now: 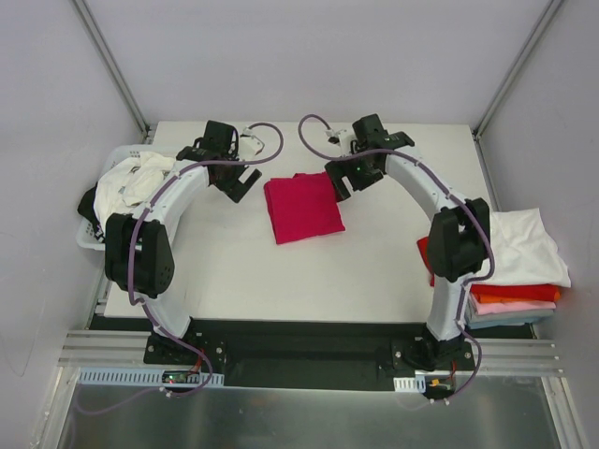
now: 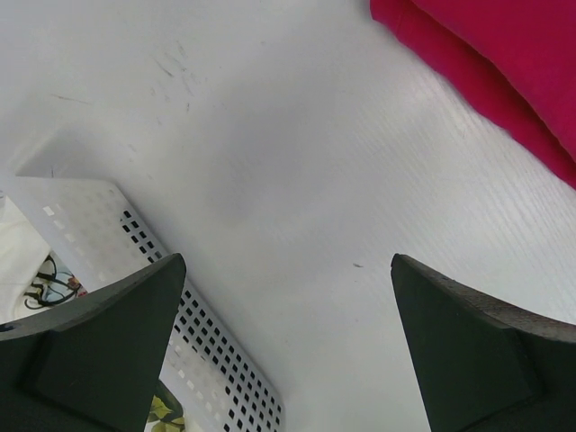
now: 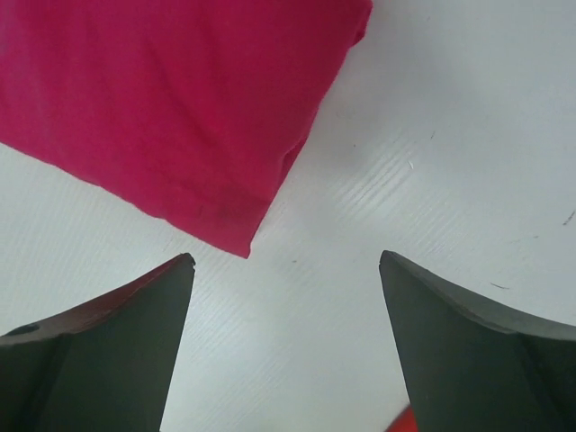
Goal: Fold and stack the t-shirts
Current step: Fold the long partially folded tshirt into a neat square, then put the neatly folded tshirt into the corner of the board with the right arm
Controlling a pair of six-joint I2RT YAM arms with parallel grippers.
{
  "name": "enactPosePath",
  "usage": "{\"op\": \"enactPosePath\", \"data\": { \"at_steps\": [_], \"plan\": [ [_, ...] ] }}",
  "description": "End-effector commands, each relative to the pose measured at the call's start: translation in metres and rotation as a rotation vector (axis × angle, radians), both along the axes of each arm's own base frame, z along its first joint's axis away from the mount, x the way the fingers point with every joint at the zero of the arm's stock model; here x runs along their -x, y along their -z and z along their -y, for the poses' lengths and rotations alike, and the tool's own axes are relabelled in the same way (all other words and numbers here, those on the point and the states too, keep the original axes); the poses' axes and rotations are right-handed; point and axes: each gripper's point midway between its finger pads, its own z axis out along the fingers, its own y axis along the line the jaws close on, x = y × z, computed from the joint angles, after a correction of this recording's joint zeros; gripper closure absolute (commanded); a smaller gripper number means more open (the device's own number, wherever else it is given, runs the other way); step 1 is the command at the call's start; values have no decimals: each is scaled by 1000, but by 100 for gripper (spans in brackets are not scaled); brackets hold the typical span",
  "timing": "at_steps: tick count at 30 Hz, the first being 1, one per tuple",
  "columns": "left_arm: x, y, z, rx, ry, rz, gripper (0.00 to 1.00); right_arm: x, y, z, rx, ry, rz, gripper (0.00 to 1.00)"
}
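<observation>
A folded crimson-magenta t-shirt (image 1: 301, 207) lies flat on the white table (image 1: 281, 281), between the two arms. My left gripper (image 1: 240, 181) hovers open just left of it; the shirt's edge (image 2: 486, 63) shows at the top right of the left wrist view, and only bare table lies between the fingers (image 2: 108, 342). My right gripper (image 1: 343, 177) stands open at the shirt's right corner (image 3: 180, 99), nothing between its fingers (image 3: 468, 342). A stack of folded t-shirts (image 1: 519, 267), white on top over red, orange and pink, sits at the table's right edge.
A white plastic basket (image 1: 91, 234) at the left table edge holds unfolded white printed shirts (image 1: 131, 182); its perforated wall (image 2: 189, 333) shows near my left fingers. Grey walls enclose the table on three sides.
</observation>
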Motion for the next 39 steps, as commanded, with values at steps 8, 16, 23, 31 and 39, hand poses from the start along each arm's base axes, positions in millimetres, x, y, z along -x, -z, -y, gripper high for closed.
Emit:
{"op": "enactPosePath", "data": {
  "at_steps": [8,16,23,31,39],
  "plan": [
    [4,-1,3,2,-7,-2,1,-22,16,-24,-436,31,-382,12],
    [5,-6,1,-5,-9,11,1,-28,42,-20,-516,55,-510,12],
    [7,-8,1,1,-9,15,1,-28,53,-18,-507,63,-522,11],
    [12,-10,0,1,-8,18,1,-25,69,-15,-509,73,-570,11],
    [16,-14,4,15,1,23,1,-24,83,-15,-523,82,-605,11]
  ]
}}
